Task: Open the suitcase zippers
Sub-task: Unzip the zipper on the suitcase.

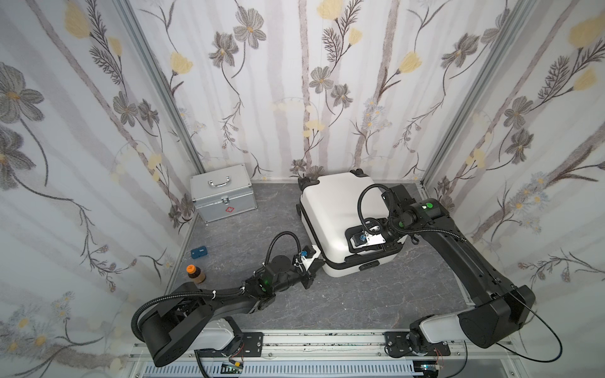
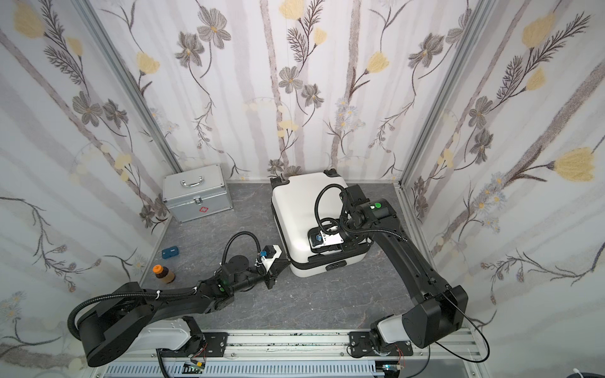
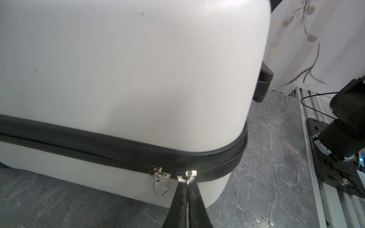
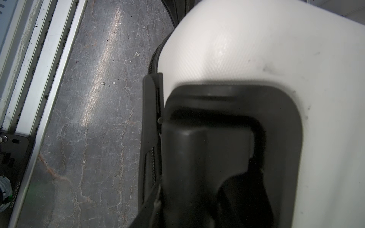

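Note:
The white suitcase (image 1: pixel 330 209) (image 2: pixel 294 203) lies flat at the back right of the grey floor, wheels toward the back wall. Its dark zipper band (image 3: pixel 98 146) (image 1: pixel 340 263) runs round the seam. At the near left corner my left gripper (image 3: pixel 187 184) (image 1: pixel 322 260) (image 2: pixel 288 261) is shut on a silver zipper pull (image 3: pixel 186 177). A second pull (image 3: pixel 161 188) hangs loose just beside it. My right gripper (image 4: pixel 197 197) (image 1: pixel 381 246) (image 2: pixel 340 247) reaches into the black handle recess (image 4: pixel 280 110) on top, its fingers closed on either side of the black handle (image 4: pixel 207 154).
A silver aluminium case (image 1: pixel 222 196) with a red cross stands at the back left. A small blue box (image 1: pixel 199 252) and a brown bottle (image 1: pixel 195 274) with an orange cap sit by the left wall. An aluminium rail (image 1: pixel 327 340) borders the front; flowered walls enclose three sides.

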{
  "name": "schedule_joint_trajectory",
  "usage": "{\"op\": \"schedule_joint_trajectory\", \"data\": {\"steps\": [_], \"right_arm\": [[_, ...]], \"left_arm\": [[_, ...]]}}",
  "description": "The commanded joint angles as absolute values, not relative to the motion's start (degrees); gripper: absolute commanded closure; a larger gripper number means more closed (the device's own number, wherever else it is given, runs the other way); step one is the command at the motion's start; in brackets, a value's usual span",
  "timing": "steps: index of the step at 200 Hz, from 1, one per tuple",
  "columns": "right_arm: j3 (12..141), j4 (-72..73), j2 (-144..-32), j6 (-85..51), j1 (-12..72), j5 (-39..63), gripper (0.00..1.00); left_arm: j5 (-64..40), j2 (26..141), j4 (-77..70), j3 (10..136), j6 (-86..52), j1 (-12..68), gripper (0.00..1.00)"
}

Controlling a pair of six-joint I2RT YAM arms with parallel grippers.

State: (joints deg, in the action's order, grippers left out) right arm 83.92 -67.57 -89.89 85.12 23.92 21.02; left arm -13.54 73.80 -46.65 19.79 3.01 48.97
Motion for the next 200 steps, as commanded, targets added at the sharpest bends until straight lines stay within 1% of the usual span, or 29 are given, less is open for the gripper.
{"op": "schedule_joint_trajectory", "data": {"steps": [1, 34, 73, 85, 102, 134, 139, 162, 200], "right_arm": [[85.34, -55.18, -89.03, 84.45, 24.11, 29.68, 1.00], [85.34, -52.24, -89.20, 78.44, 25.21, 30.49, 1.00], [85.34, -46.74, -89.71, 69.04, 27.04, 28.34, 1.00], [85.50, -46.04, -90.22, 66.84, 27.95, 27.82, 1.00], [85.43, -42.57, -90.61, 59.09, 29.62, 27.51, 1.00], [85.34, -36.63, -91.13, 46.72, 33.83, 26.47, 1.00], [85.30, -36.03, -92.96, 45.27, 34.44, 26.33, 1.00], [85.08, -32.41, -94.57, 38.36, 37.15, 24.29, 1.00], [84.95, -26.15, -96.50, 31.03, 39.96, 25.49, 1.00]], "left_arm": [[-15.67, 72.44, -45.39, 20.66, 3.41, 49.03, 1.00], [-19.60, 66.94, -38.94, 20.39, 2.90, 49.28, 1.00], [-21.85, 60.03, -29.83, 20.43, 3.70, 52.67, 1.00], [-21.37, 58.07, -27.87, 20.50, 3.36, 53.39, 1.00], [-19.03, 56.53, -26.07, 20.56, 2.33, 53.94, 1.00], [-15.06, 57.36, -25.17, 21.00, 1.26, 54.30, 1.00], [-14.95, 57.67, -25.46, 21.01, 0.86, 54.32, 1.00], [-14.14, 59.03, -27.63, 21.01, -1.36, 54.71, 1.00], [-12.40, 62.36, -31.56, 20.61, -3.02, 56.07, 1.00]]}}
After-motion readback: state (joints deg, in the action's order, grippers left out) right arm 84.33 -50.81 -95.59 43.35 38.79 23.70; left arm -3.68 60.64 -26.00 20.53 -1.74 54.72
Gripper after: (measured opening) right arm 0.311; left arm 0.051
